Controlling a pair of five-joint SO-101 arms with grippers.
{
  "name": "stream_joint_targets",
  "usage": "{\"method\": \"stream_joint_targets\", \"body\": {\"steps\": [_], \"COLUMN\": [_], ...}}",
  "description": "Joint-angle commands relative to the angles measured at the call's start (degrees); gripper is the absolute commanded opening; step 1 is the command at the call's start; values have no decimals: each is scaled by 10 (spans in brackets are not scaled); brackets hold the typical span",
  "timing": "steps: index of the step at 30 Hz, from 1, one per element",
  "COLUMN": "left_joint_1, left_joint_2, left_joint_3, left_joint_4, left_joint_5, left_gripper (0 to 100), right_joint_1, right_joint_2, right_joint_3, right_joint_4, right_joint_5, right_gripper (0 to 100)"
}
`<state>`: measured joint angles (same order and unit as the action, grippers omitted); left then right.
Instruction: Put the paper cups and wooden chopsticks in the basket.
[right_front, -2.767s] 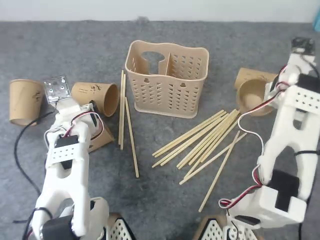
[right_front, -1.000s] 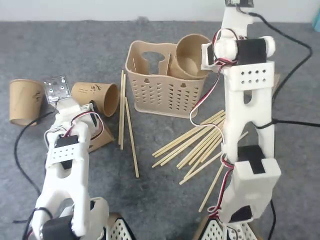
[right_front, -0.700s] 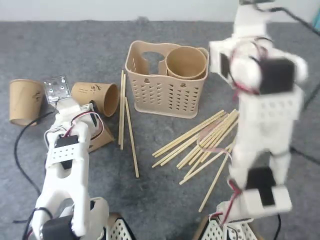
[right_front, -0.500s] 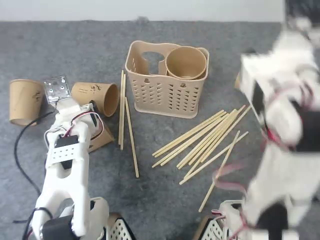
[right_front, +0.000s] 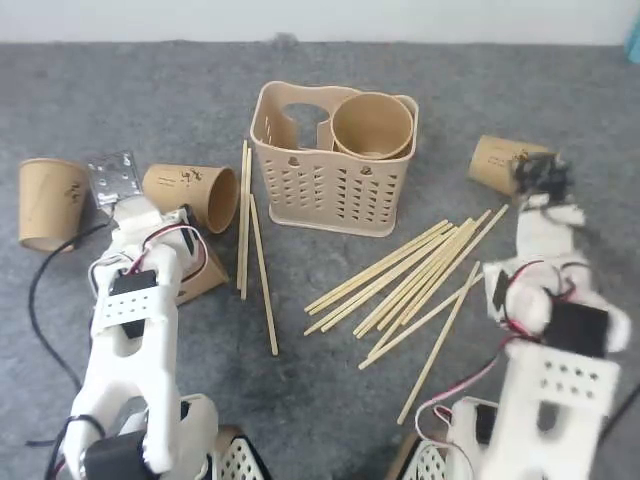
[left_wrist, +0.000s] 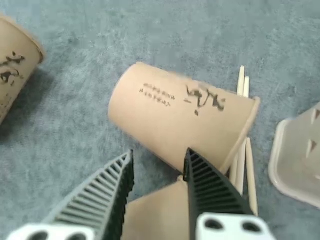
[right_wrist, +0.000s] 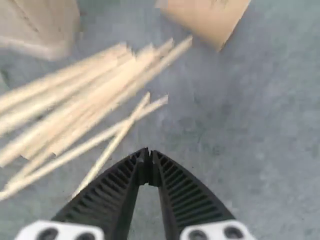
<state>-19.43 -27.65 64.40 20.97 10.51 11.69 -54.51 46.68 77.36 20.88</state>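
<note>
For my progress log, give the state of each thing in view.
Left gripper: open, empty.
Right gripper: shut, empty.
Basket: upright, one cup inside.
Cup in basket: upright.
Cup by left gripper: on its side.
Far-left cup: on its side.
Cup under left arm: partly hidden.
Cup by right gripper: on its side.
Chopstick pile: loose on the table.
Chopsticks beside basket: loose.

High camera overlooks table (right_front: 320, 400); wrist cameras close, facing down; right shares chopsticks (right_front: 400, 275).
</note>
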Motion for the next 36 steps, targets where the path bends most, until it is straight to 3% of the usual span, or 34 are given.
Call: {"method": "stream_joint_targets", "body": {"steps": [1,7,13,17,28,36], "left_joint_1": [-4,5,96,133,140,164], "left_joint_2": [-81,-280,-378,-309,-31,30], "left_joint_3": [-47,-82,-97,-123,-246,-247], "left_joint_4": [89,249,324,332,335,361], "left_joint_5": [-1,-1,-24,-18,-14,-13], "left_gripper": [155,131,37,37,10,11], "right_joint_1": [26,26,27,35,56,57], "right_joint_2": [-20,-20,-20,-20,-20,-20], "right_joint_3": [153,292,309,314,314,314], "right_joint_4": [-112,-227,-245,-245,-247,-244], "right_joint_5": [18,15,14,18,18,18], "right_gripper": [8,8,8,8,8,8]}}
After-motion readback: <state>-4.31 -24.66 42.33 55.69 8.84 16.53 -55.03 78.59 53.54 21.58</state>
